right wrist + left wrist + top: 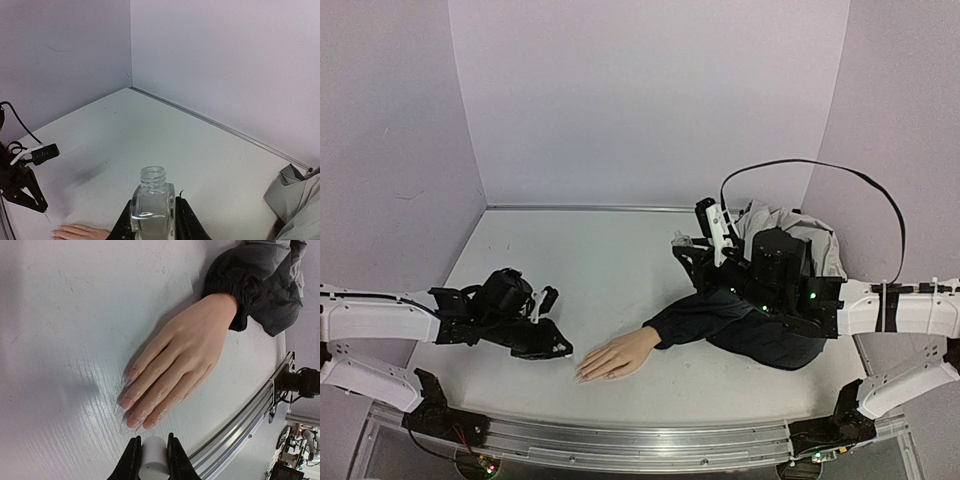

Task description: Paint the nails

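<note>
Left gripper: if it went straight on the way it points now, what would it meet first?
Probably the nails of the mannequin hand, which lie just ahead of the left gripper and the white cap it is shut on. How high it rides is unclear.

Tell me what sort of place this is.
Most likely a robotics lab test cell: plain lilac walls box in a white table, two robot arms are mounted by an aluminium rail, and a sleeved mannequin hand lies on the table.
</note>
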